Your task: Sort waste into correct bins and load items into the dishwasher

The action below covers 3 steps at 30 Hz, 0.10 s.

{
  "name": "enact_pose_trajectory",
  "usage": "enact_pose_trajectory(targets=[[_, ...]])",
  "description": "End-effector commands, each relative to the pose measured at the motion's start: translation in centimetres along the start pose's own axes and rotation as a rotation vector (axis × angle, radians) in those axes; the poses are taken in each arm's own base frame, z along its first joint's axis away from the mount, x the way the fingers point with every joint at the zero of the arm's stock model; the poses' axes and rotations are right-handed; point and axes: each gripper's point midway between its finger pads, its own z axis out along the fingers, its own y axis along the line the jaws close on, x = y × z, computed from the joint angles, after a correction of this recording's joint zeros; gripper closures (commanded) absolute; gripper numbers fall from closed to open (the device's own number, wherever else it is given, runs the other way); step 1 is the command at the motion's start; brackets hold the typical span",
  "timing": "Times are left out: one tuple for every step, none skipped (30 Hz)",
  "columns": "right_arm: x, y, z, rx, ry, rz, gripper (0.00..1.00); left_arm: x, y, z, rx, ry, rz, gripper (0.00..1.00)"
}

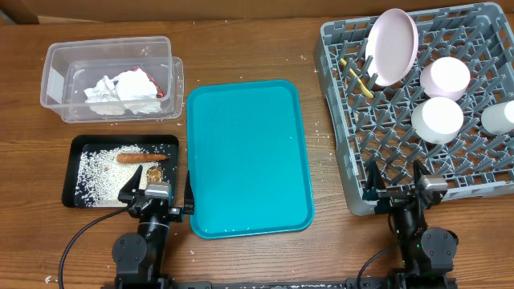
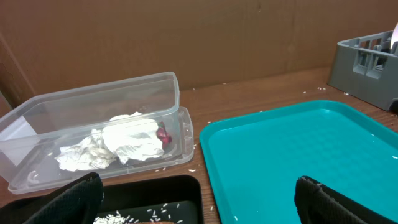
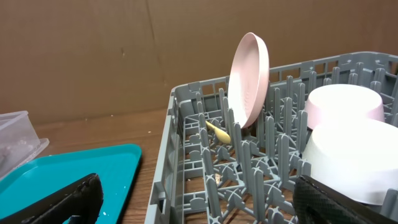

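The clear tub (image 1: 56,60) (image 2: 37,121) at the back left holds a crumpled white napkin (image 1: 120,92) (image 2: 118,146) and a red wrapper (image 1: 161,90) (image 2: 163,135). In front of it the black tray (image 1: 76,148) (image 2: 180,186) holds rice crumbs (image 1: 100,172), an orange stick (image 1: 138,158) and a brown chunk (image 1: 153,172). At the right, the grey dish rack (image 1: 337,120) (image 3: 180,143) carries the upright pink plate (image 1: 392,46) (image 3: 249,78), a yellow spoon (image 1: 357,80) (image 3: 217,132), two bowls (image 1: 446,76) (image 1: 438,119) (image 3: 345,102) and a cup (image 1: 499,117). My left gripper (image 1: 157,191) (image 2: 199,199) stands open at the black tray's front right corner. My right gripper (image 1: 395,183) (image 3: 199,199) stands open at the rack's front edge. Neither holds anything.
A bare teal tray (image 1: 245,156) (image 2: 298,143) (image 3: 68,171) lies between the bins and the rack. Scattered rice grains dot the wooden table (image 1: 321,132). A brown cardboard wall (image 2: 186,37) stands behind the table.
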Motion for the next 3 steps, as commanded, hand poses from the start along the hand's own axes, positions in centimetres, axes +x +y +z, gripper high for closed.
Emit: enact_pose_trajectory(targets=[[0.05,-0.25,0.0,0.011,-0.009,0.0,0.0,0.06,0.09,-0.02,-0.009,-0.004,-0.017,0.0],[0.07,-0.25,0.01,0.011,-0.009,0.0,0.0,0.07,0.09,-0.02,-0.009,-0.004,-0.017,0.0],[0.07,-0.26,0.01,0.012,-0.009,0.0,0.0,0.06,0.09,-0.02,-0.009,-0.004,-0.017,0.0]])
